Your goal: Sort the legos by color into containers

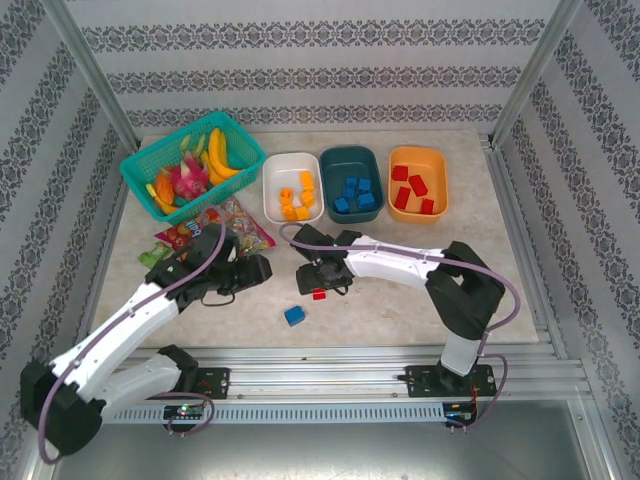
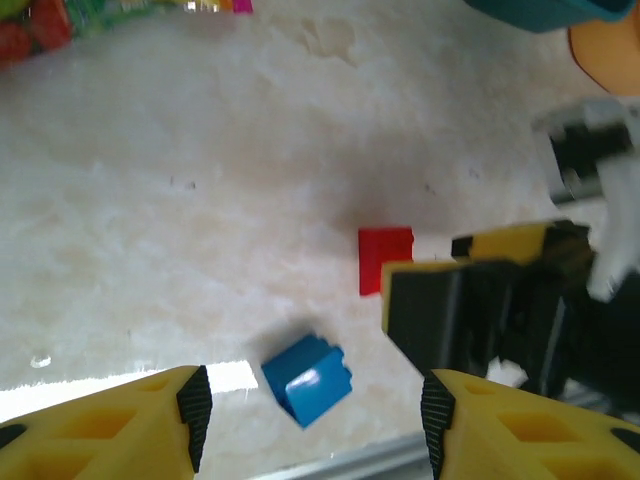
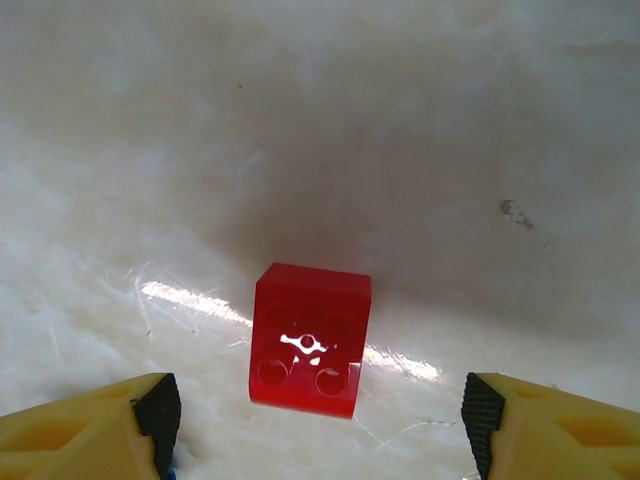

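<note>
Right gripper point(image 3: 320, 412) is low over the pale marbled tabletop point(image 1: 420, 295), jaws apart, straddling a small red plastic brick point(image 3: 310, 340). There are clear gaps on both sides and no finger touches it. The red brick lies loose on the table, a face with round holes toward the right wrist camera.

Left gripper point(image 2: 310, 405) also has its jaws apart and grips nothing. A small blue plastic brick point(image 2: 307, 378) sits askew between the fingers in the left wrist view (it lies on the table, not pinched). From the top view the blue brick is near the front edge, just near-left of the red one and not touching it.

Three tubs stand in a row at the far side:
- white shallow rounded plastic tub point(image 1: 271, 190), holding orange-yellow bricks point(image 1: 296, 200)
- dark teal plastic tub point(image 1: 330, 165), holding blue bricks point(image 1: 355, 193)
- orange plastic tub point(image 1: 441, 170), holding red bricks point(image 1: 412, 190)

A teal mesh basket point(image 1: 145, 170) of toy fruit point(image 1: 222, 150) stands left of the tubs. A colourful candy bag point(image 1: 235, 222) lies just in front of it, by the left arm.
</note>
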Controlling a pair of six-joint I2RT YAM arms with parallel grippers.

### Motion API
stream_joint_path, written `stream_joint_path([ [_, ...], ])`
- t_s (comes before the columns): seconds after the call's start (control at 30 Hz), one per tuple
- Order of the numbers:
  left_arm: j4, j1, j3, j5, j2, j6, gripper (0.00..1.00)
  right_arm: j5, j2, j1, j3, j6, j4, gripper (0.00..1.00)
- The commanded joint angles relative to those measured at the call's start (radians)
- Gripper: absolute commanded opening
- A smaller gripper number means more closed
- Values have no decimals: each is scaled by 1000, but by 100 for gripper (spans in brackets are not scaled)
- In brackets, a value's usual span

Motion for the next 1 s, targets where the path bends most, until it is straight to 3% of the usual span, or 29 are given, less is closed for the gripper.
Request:
stream_joint_path([
  [0.0, -22, 7, -63, 102, -86, 17, 60, 42, 51, 9, 48, 70, -96, 74],
  [0.17, 28, 7, -129, 194, -193, 1, 60, 59, 108, 12, 69, 86, -86, 69],
  [0.57, 35, 6, -195, 150, -316, -73, 60, 67, 193, 8, 123, 95, -83, 46],
  [0.73, 43, 7, -187, 156, -316, -68, 60, 75, 156, 8, 118, 91, -88, 30],
  [0.97, 215, 6, -125, 191, -204, -105, 63, 110, 13, -41, 128, 59, -142, 25],
])
